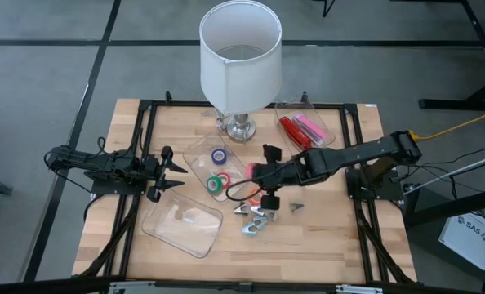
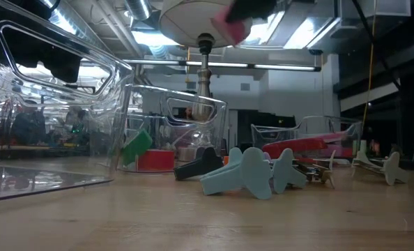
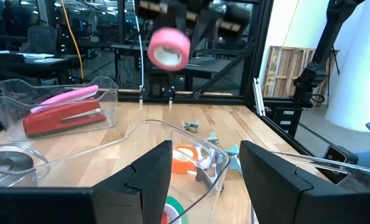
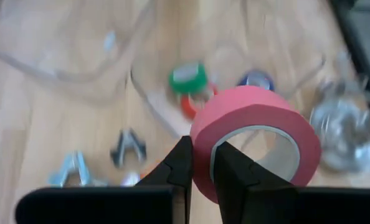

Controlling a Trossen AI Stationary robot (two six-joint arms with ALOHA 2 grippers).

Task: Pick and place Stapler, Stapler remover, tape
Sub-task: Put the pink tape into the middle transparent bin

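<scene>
Bin (image 1: 195, 152) holds blue, green, red tape (image 1: 219, 155).

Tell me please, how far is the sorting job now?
Done: red stapler in the clear back tray; green tape roll in the middle clear tray. In hand: right claw holds a pink tape roll above it. Left: grey staple removers on the wooden table.

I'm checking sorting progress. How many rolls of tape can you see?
5: a pink roll held in the right gripper above the table, and blue, green and red rolls in the middle clear bin, with an orange roll on the table. Others may be hidden.
</scene>
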